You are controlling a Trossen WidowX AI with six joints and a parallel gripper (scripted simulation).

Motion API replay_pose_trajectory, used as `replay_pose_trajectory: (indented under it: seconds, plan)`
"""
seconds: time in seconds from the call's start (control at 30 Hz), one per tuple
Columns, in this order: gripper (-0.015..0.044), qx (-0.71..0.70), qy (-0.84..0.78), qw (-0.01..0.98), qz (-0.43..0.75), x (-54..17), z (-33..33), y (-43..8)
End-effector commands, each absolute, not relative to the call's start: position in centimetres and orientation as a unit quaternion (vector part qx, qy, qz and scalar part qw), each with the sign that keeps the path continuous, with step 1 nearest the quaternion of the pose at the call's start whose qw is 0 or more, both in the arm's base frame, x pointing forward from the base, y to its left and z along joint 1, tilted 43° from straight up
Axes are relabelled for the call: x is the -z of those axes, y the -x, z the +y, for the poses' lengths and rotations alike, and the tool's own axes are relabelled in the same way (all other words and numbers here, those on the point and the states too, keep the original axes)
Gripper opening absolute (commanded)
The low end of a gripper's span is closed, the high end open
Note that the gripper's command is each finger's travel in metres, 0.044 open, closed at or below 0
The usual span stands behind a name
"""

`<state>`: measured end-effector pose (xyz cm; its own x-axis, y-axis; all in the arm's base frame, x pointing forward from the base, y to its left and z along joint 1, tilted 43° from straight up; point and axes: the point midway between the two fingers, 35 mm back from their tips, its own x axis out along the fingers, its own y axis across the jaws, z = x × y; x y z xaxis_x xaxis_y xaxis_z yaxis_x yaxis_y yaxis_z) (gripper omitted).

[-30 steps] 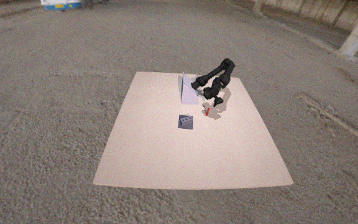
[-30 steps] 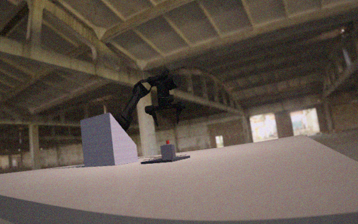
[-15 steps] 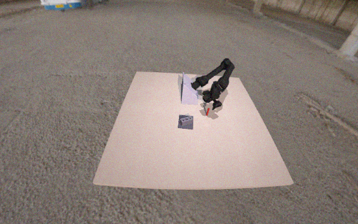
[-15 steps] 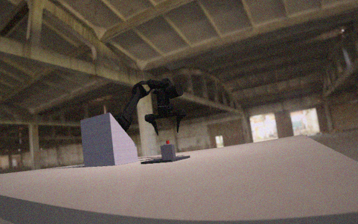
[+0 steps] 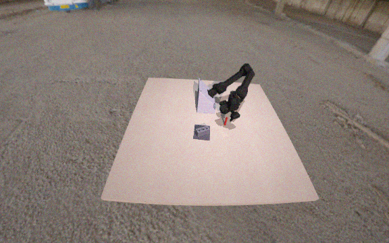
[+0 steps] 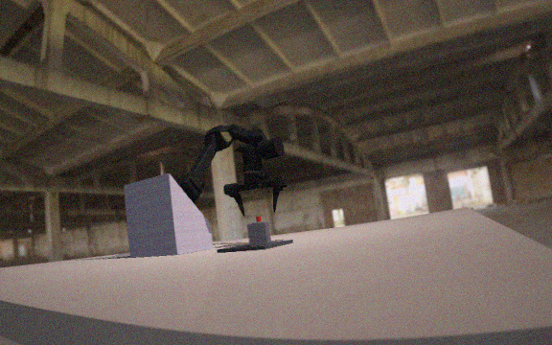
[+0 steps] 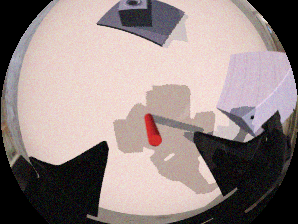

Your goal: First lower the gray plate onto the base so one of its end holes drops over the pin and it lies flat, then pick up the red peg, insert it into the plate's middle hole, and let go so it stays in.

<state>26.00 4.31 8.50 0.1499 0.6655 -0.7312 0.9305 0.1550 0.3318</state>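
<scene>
The gray plate (image 5: pixel 202 130) (image 6: pixel 259 235) (image 7: pixel 134 18) is a block with a row of holes. It appears to lie flat on the dark square base (image 5: pixel 206 138) (image 6: pixel 282 242) (image 7: pixel 167 25). The pin cannot be made out. The red peg (image 5: pixel 225 121) (image 6: pixel 258 218) (image 7: pixel 151 130) appears to stand upright on the table, apart from the base; in the exterior view only its top shows behind the plate. My gripper (image 5: pixel 229 117) (image 6: pixel 259 213) (image 7: pixel 152 141) is wide open and empty, above the peg. In the wrist view the peg shows between the two fingertips.
A pale lilac wedge-shaped block (image 5: pixel 206 104) (image 6: pixel 149 220) (image 7: pixel 257 75) stands near the arm's foot, on the right in the wrist view. The pale table top (image 5: pixel 211 172) (image 6: pixel 377 283) (image 7: pixel 65 85) carries everything.
</scene>
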Motion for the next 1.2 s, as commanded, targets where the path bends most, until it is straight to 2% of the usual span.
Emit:
replay_pose_trajectory:
  seconds: [0.0,0.8,1.17]
  plan:
    - [0.044,0.159,-0.631,0.416,0.635,-7.8,4.9,-25.9]
    - [0.044,0.157,-0.632,0.415,0.635,-5.2,7.5,-26.2]
    - [0.0151,0.157,-0.632,0.415,0.635,-5.2,7.5,-26.2]
